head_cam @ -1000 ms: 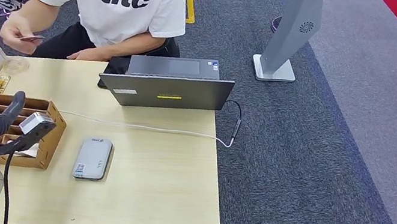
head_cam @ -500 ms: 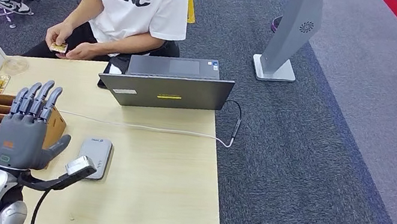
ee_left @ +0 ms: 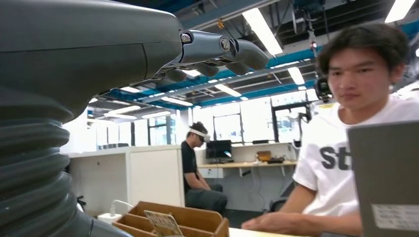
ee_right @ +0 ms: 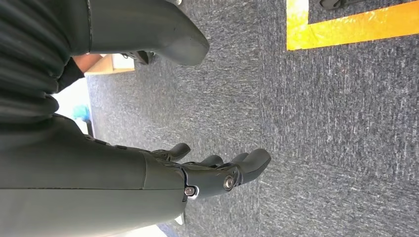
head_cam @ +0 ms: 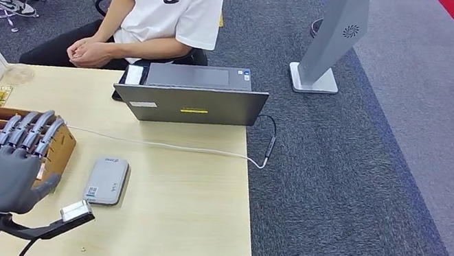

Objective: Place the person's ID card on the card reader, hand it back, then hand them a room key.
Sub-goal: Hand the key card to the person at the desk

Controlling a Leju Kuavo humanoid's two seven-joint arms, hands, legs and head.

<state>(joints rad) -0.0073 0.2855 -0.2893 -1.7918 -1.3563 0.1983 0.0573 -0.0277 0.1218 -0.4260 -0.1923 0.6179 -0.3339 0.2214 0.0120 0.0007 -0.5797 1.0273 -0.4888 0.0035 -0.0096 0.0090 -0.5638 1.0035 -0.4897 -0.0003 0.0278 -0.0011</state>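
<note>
A: Nearest first. Left hand [head_cam: 13,158], empty, fingers spread and pointing up, palm toward the tabletop [head_cam: 186,191]. It sits lower and closer to the robot than half a second ago, drawing back over the near left corner.

B: Nothing in it?

A: Nothing. The left wrist view shows the fingers [ee_left: 217,47] loose in open air, no card between them. Right hand [ee_right: 212,170] hangs over the carpet, fingers slack and apart, holding nothing.

B: Next out?

A: Card reader [head_cam: 107,179], flat grey pad just beside the left hand on the thumb side. Its top is bare, no card lying on it. Beside it the wooden card box [head_cam: 58,141], partly behind the fingers, with a yellowish card [ee_left: 163,223] standing in a slot.

B: And the ID card?

A: A second ago the person held a card up; half a second ago it was down in both hands, near the lap. Now the person's hands [head_cam: 89,51] are clasped past the far edge and I cannot make out a card in them. Likely it is with the person, hidden.

B: Meaning?

A: I judge an exchange has just closed and the hand is retreating. Whether that was the ID return or the key handover, I cannot tell.
</note>
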